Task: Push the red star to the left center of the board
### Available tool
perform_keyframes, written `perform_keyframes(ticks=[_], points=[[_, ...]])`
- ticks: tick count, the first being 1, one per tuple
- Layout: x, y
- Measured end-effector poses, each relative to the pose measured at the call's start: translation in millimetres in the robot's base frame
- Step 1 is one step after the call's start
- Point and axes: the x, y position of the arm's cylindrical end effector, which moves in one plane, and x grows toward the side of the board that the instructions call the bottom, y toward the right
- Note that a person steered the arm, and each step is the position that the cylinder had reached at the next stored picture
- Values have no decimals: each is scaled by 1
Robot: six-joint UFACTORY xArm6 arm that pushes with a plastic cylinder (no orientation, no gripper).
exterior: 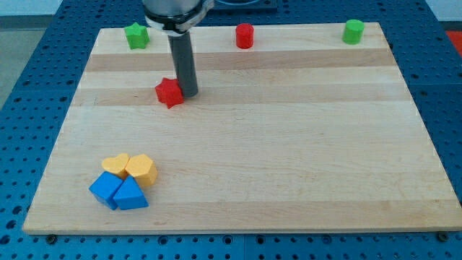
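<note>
The red star (169, 92) lies on the wooden board (289, 144) in its upper left part. My tip (189, 93) stands right at the star's right side, touching or almost touching it. The dark rod rises from there to the view's top.
A green star (137, 35) sits at the board's top left, a red cylinder (245, 35) at top centre, a green cylinder (354, 31) at top right. At the bottom left, a yellow heart (115, 165), a yellow hexagon (141, 170), a blue cube (106, 189) and a blue triangle (131, 196) cluster together.
</note>
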Motion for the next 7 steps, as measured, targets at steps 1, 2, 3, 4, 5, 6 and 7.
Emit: perform_keyframes(ticks=[1, 2, 3, 4, 5, 6, 7], points=[[5, -27], [10, -54], [11, -78], [11, -84], [11, -84], [8, -53], [14, -3]])
